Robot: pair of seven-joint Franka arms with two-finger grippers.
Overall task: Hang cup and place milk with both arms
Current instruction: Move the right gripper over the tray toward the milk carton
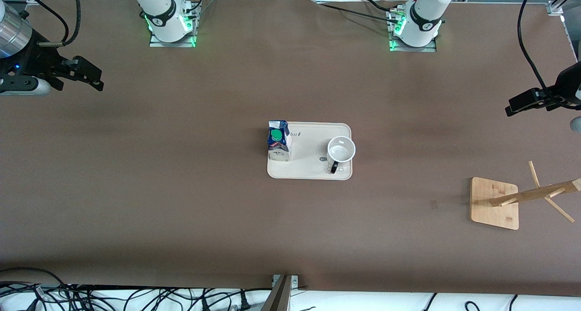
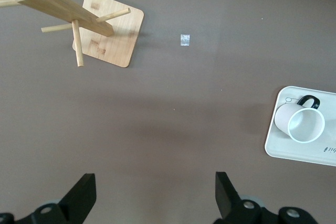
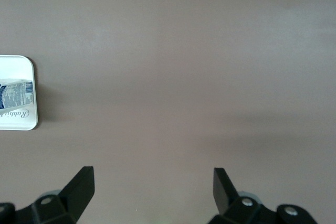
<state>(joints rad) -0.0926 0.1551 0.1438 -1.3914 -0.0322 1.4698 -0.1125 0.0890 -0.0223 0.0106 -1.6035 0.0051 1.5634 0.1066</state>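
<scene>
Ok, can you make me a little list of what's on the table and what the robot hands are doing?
tray: white tray at the middle of the brown table
milk: carton upright on the tray, at the right arm's end
cup: white mug upright on the tray, at the left arm's end
rack: wooden peg rack toward the left arm's end, nothing hung on it
left gripper: fingers open, empty, over bare table, waiting
right gripper: fingers open, empty, over bare table

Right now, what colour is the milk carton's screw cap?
Green, on the blue-and-white gable-top carton; clearest in the front view.
</scene>
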